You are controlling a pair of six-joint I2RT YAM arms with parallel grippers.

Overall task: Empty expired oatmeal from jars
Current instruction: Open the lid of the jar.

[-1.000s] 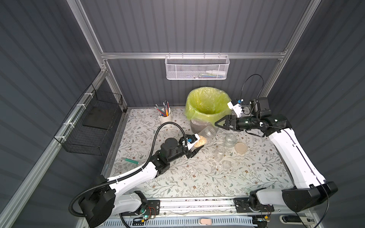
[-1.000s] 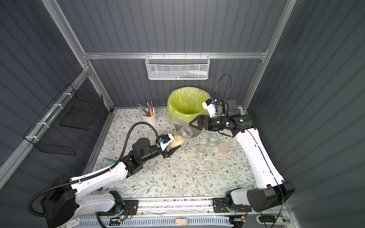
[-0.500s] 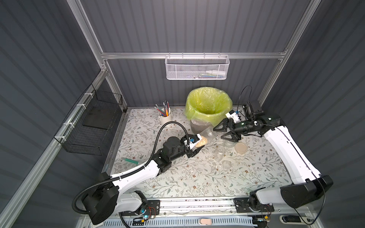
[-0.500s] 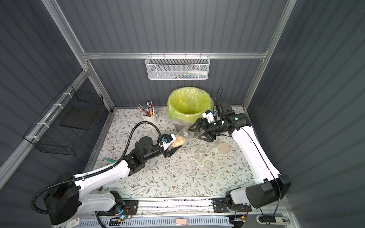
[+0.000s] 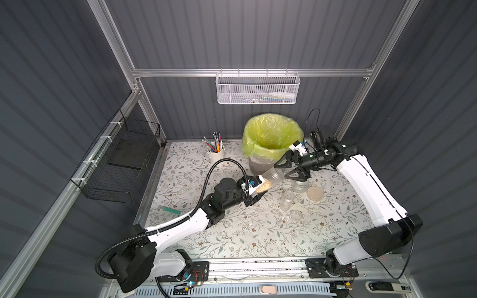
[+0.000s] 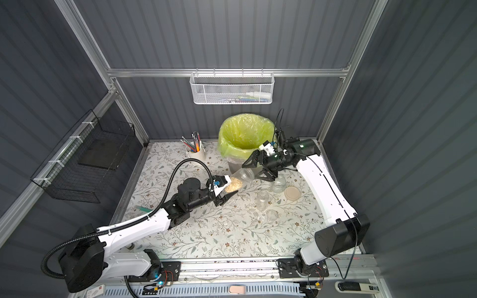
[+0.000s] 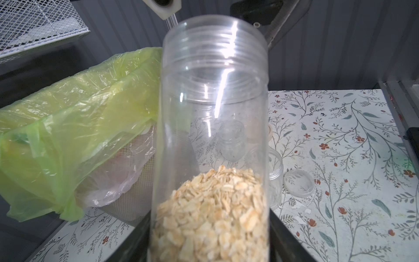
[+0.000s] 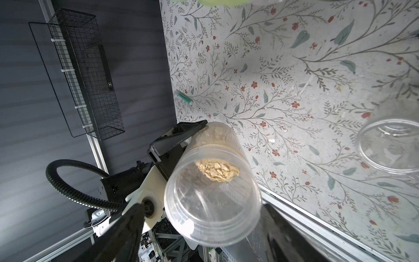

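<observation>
The left gripper (image 5: 258, 191) clamps the oatmeal (image 5: 265, 186) end of the tilted tall jar (image 5: 275, 176), whose long axis aims its open mouth between the right gripper's (image 5: 280, 170) spread jaws.

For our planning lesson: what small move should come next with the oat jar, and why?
Probably close the right gripper on the open neck of the jar: its jaws flank it without gripping, while the left gripper holds the base, oatmeal inside, short of the bin.
</observation>
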